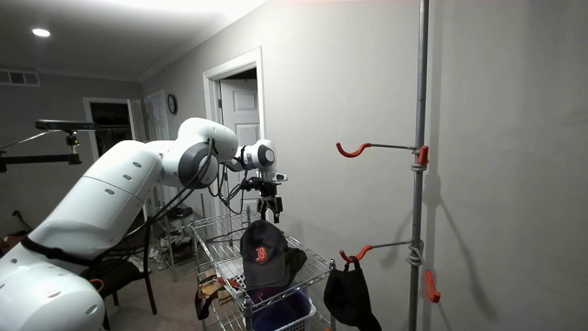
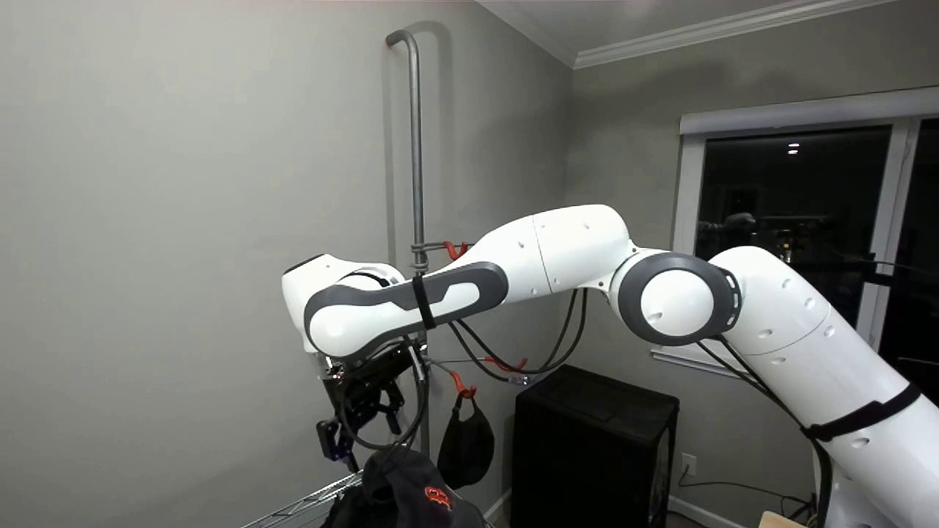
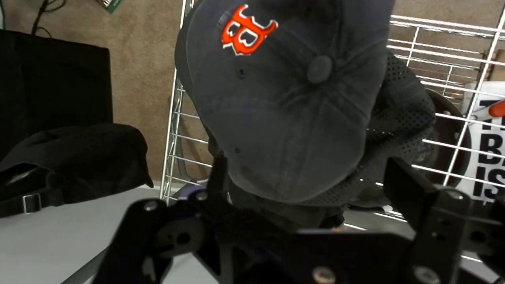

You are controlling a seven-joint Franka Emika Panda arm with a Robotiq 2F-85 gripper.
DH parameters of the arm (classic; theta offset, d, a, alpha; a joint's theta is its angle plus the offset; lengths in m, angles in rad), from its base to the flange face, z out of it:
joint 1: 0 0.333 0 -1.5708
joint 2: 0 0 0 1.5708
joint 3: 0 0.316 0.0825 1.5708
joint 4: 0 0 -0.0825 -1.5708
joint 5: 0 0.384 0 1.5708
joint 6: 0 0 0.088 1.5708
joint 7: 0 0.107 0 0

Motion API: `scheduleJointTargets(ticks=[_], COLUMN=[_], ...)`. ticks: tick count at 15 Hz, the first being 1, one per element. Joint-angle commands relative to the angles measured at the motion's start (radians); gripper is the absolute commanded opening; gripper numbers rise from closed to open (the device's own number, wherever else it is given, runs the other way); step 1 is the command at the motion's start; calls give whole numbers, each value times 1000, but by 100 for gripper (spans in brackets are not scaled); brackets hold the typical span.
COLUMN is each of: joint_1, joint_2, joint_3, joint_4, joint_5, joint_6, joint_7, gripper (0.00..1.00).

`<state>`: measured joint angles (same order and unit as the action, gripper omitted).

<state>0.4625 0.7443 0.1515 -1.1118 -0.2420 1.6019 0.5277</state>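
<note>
While most of the backdrop is made up of gray walls [image 1: 330,92], the middle is taken up by a wire shelf [image 1: 248,303], with a plastic basket [image 1: 298,323] tucked under its top level. Next to it, a metal pole [image 1: 417,197] is fitted with red hooks [image 1: 351,155], and a black cap [image 1: 347,296] is hung from 1 of them. A dark window [image 2: 796,213] and a boxy black unit [image 2: 587,447] can be spotted too. As for the white arm [image 1: 115,184], it's bent at the elbow and stretched out over the shelf, wrist aimed down. Its gripper [image 1: 270,218] is spread wide, nothing held. Just beside it, a dark cap with a red B [image 1: 265,266] is perched on the top level, with dark perforated fabric [image 3: 412,102] bunched underneath. Whether that cap is being touched can't really be made out.
</note>
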Motion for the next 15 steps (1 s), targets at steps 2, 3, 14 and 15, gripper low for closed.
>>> scheduleJointTargets(ticks=[2, 3, 14, 15], joint_1=[-22, -24, -142, -143], joint_2=[-75, -114, -194, -198], joint_3=[-30, -46, -167, -176], joint_4=[-40, -68, -281, -323], joint_5=[-46, -69, -163, -177], joint_6=[40, 43, 191, 257], joint_7=[-14, -14, -35, 2], gripper=[100, 100, 100, 100])
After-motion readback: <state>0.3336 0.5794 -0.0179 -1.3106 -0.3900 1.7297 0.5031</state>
